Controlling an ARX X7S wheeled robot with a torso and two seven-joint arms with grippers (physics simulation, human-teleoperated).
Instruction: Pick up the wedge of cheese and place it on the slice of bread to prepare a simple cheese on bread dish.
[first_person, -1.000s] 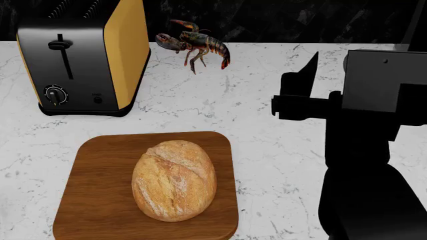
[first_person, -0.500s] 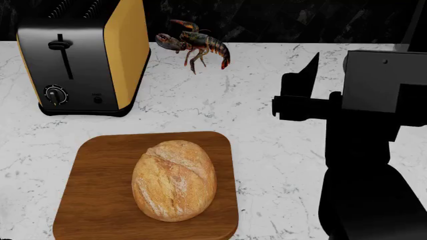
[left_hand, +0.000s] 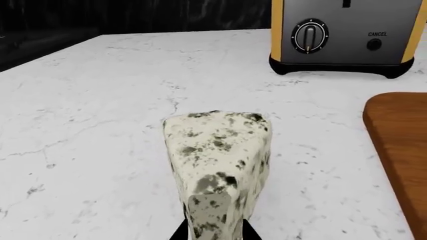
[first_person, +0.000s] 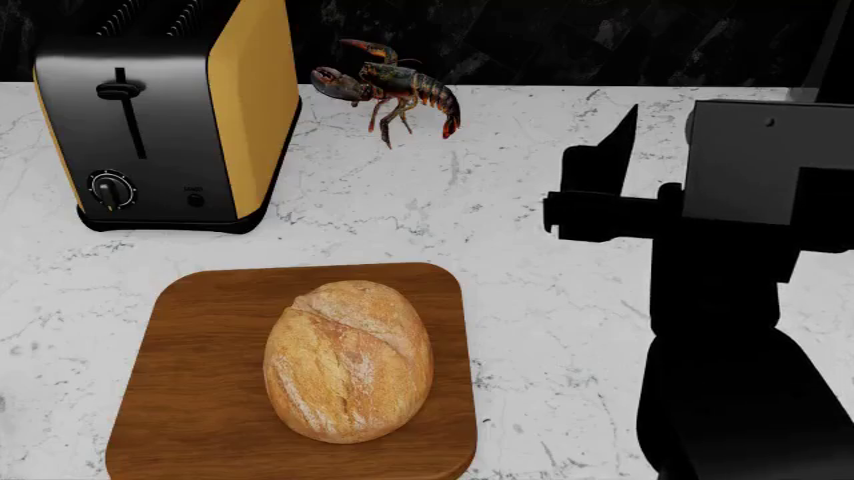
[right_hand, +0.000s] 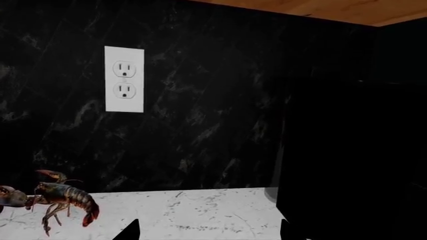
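1. White marble counter (first_person: 534, 250), black wall behind.
2. Slice of bread (first_person: 348, 360) lies on cutting board (first_person: 187, 400); toaster (first_person: 167, 110) beyond it, lobster (first_person: 394, 90) near wall.
3. Wedge of cheese (left_hand: 217, 160) sits beside the board in the left wrist view, left gripper (left_hand: 215, 235) clamped on its narrow end.
4. Right gripper (right_hand: 207, 231): tips apart, nothing between them, raised above counter.

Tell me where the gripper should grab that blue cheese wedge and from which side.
Grip the wedge of cheese across its two flat, tapering side faces, near the narrow end that points at the left gripper. Come in low along the marble counter from that end; the wide rind end looks too broad to span.
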